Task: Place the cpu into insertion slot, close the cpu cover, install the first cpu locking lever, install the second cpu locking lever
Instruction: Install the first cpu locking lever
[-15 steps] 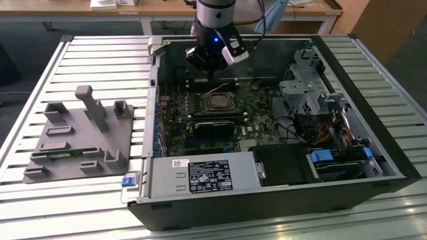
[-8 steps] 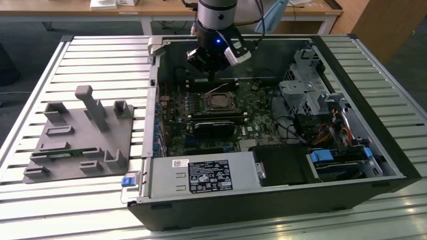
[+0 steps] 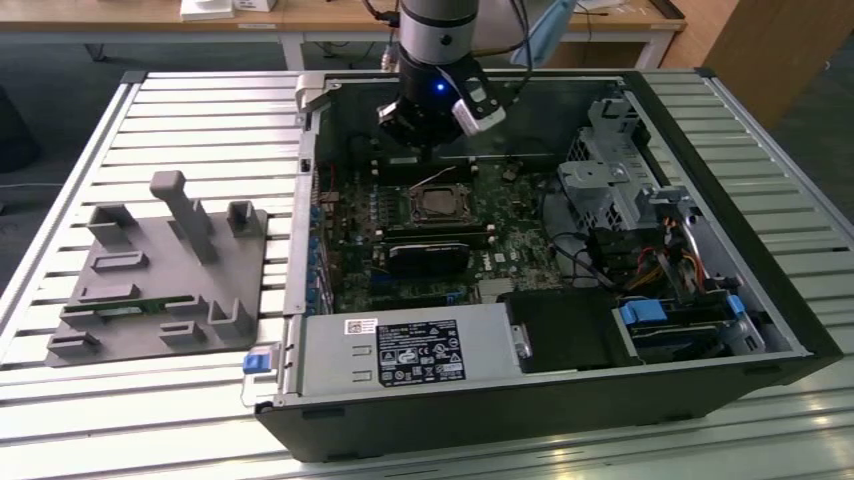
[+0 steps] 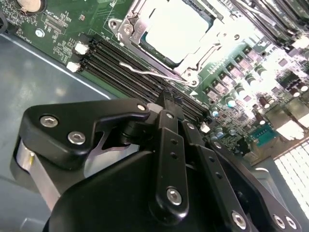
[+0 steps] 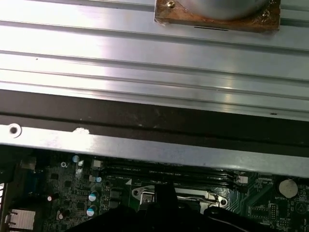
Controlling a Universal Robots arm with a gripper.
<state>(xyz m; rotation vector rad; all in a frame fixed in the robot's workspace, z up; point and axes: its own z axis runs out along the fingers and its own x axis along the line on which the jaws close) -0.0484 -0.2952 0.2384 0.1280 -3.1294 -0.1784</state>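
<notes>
Plainly saw cpu (image 4: 176, 26) lying flat, pale metal top up, inside insertion slot (image 3: 412, 206) on green board (image 4: 63, 38) of open pc case (image 3: 747, 300). Square chip, so no long axis to speak of; found its edges parallel w/ slot rim and, in exterior view, square to case walls. Found cpu cover (image 4: 205, 58) down around chip, w/ chip top visible thru window. Spotted thin wire lever (image 4: 145, 72) slanting along cover edge, btwn cover and memory slots (image 4: 116, 63); couldn't tell if hooked. Saw gripper (image 4: 168, 99) w/ black fingers (image 4: 170, 145) drawn together at tips, nothing btwn them, tip just beside lever; couldn't tell if touching. Got wide layout from exterior view: case on slatted table (image 3: 200, 110), gripper (image 3: 430, 125) hanging over board near case wall on arm's side, grey fixture (image 3: 160, 270) on exterior view's left, well apart from case. Got close detail of cover and lever from second wrist view. Picked up in first wrist view slatted table (image 5: 145, 53), silver case rim (image 5: 145, 150), memory slots (image 5: 164, 171), coin cell (image 5: 288, 188), gripper's dark tip (image 5: 164, 198) by cover frame. Re room: noted black card (image 3: 427, 250) just beside slot on side away from gripper, drive cage (image 3: 601, 180) on exterior view's right, memory slots on gripper's side; found space above slot open.
</notes>
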